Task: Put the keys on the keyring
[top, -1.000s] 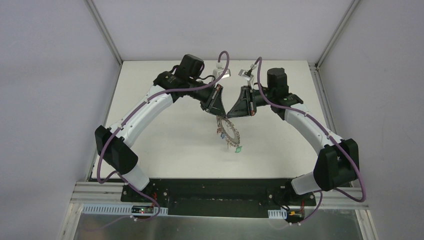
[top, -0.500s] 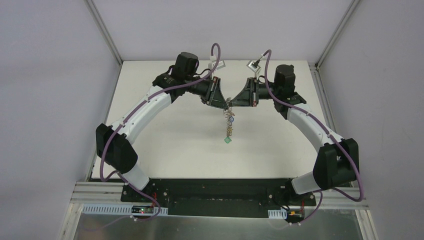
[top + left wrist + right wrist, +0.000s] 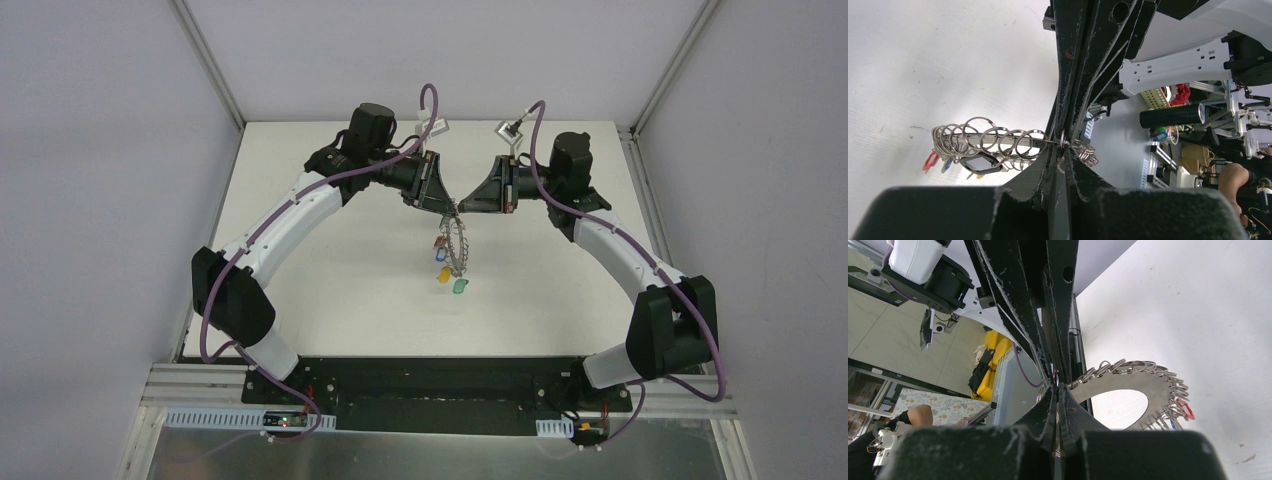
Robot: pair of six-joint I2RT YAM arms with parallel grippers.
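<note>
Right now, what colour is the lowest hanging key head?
Green: the key head, best in top view.

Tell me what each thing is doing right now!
keyring: lifted up, hanging on edge between the two grippers.
keys: dangling from the keyring's wire loops.
left gripper: slightly open at the keyring's top edge.
right gripper: shut on that same edge, tip to tip with the left gripper.
</note>
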